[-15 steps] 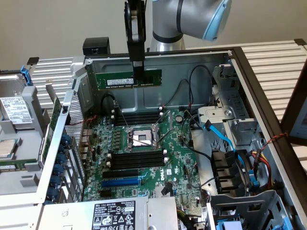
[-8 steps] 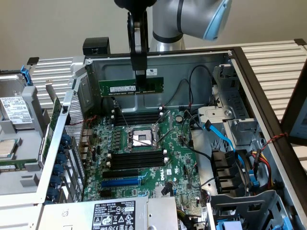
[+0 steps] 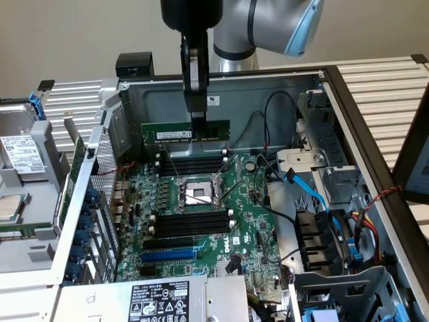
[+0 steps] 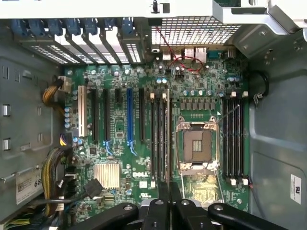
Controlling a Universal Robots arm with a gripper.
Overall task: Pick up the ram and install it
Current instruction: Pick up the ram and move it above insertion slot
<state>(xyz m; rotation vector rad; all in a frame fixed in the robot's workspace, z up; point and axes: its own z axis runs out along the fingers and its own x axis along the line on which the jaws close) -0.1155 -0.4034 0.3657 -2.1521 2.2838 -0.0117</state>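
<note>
Ram [image 3: 186, 131] tight between fingers [image 3: 196, 102], above motherboard [image 3: 249, 225]

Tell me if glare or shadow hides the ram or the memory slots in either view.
Exterior view: even light, no glare on the ram clamped in the gripper; the memory slots below sit in mild shade, outlines plain. Wrist view: the pale chassis panel is washed out, the motherboard evenly lit, the ram edge-on.
</note>
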